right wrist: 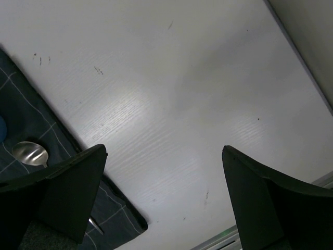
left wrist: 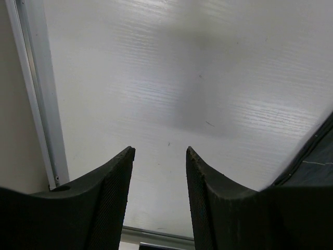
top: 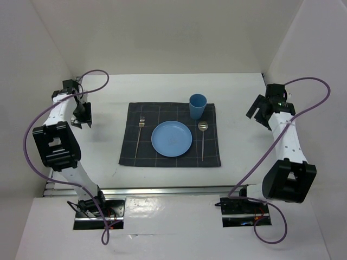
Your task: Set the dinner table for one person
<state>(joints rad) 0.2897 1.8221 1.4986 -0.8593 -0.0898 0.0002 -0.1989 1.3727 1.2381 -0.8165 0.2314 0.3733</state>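
Left gripper (left wrist: 160, 151): fingers partly parted, holding nothing, frame bottom.
Right gripper (right wrist: 164, 150): fingers spread wide, empty.
Dinner table (top: 173, 92): plain matte white, fills frame centre beneath checked cloth (top: 130, 157).
Spoon (right wrist: 29, 153): handle mostly hidden behind finger.

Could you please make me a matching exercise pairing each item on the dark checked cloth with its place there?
Things: 1 round blue plate; 2 tall blue cup; 3 silver metal fork; 4 silver metal spoon.
Places on the dark grey checked cloth: A left of the plate; B far edge, beyond the spoon; C centre; D right of the plate.
Pairs: 1-C; 2-B; 3-A; 4-D.
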